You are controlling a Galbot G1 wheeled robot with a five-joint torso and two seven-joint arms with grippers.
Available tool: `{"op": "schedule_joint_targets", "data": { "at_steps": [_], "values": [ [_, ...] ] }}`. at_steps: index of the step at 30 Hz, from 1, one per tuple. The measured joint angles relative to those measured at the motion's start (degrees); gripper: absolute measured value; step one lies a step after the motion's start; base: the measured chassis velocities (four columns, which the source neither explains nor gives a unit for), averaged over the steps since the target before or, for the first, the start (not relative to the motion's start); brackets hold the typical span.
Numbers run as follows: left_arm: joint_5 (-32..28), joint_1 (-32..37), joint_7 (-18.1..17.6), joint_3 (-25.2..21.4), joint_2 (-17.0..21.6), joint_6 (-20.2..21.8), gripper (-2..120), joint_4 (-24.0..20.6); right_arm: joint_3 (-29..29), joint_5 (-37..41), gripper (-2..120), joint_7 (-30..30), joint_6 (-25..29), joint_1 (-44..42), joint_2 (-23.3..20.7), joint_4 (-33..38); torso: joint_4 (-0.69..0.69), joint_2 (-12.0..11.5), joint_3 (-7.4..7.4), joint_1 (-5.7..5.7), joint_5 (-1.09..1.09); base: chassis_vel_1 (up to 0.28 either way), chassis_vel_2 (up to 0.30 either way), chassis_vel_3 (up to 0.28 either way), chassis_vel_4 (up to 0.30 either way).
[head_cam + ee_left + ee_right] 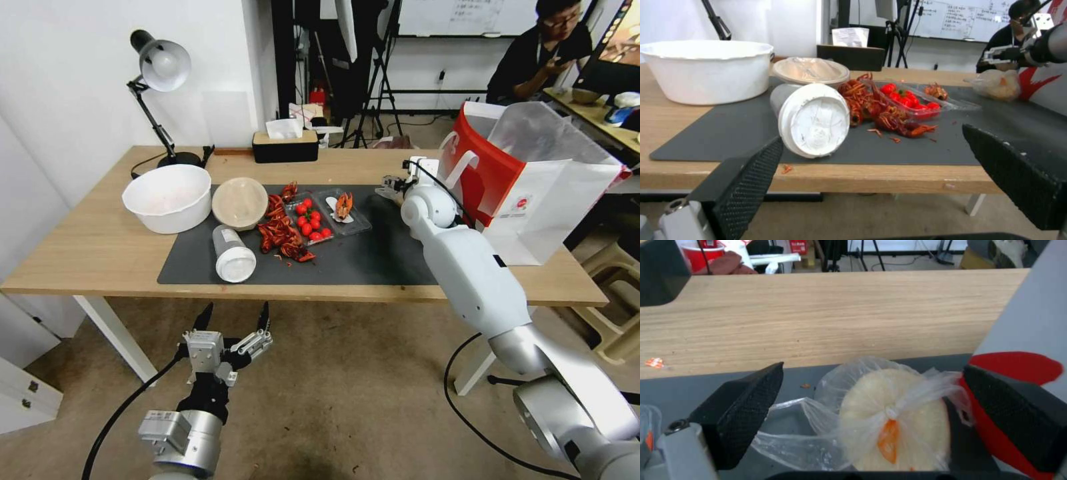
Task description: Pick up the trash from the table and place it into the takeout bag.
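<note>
A small clear bag [889, 413] holding something pale and round lies on the mat by the takeout bag [533, 180], near the table's [100, 247] far right edge, between the right gripper's [871, 413] released jaws. The left gripper [233, 320] hangs spread off the near edge.

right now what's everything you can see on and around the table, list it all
table: 1, light wood, dark grey mat over its middle
takeout bag: 1, red and white, upright at table's right end
small clear bag: 1, pale round contents, on mat beside takeout bag
lidded cup: 1, white lid, on its side at mat's front
beige bowl: 1, lidded, mat's back left
white tub: 1, left of beige bowl
crayfish shells: heap, red, mid-mat
clear tray: 1, red tomatoes inside
desk lamp: 1, black, back left
tissue box: 1, black, back edge
left gripper: open, below table's front edge
right gripper: open, around small clear bag
</note>
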Motion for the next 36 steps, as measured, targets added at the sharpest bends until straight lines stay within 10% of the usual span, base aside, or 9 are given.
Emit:
{"op": "schedule_joint_targets", "data": {
  "at_steps": [36],
  "values": [
    [-1.2, -0.4, -0.2, -0.8, 0.4, -0.2, 100, 0.1, 0.5, -4.8, 100, 1.4, -3.9, 4.9, 5.6, -12.2, 0.0, 0.0, 0.0, -0.01, 0.0, 0.0, 0.0, 0.0, 0.0]
  ]
}}
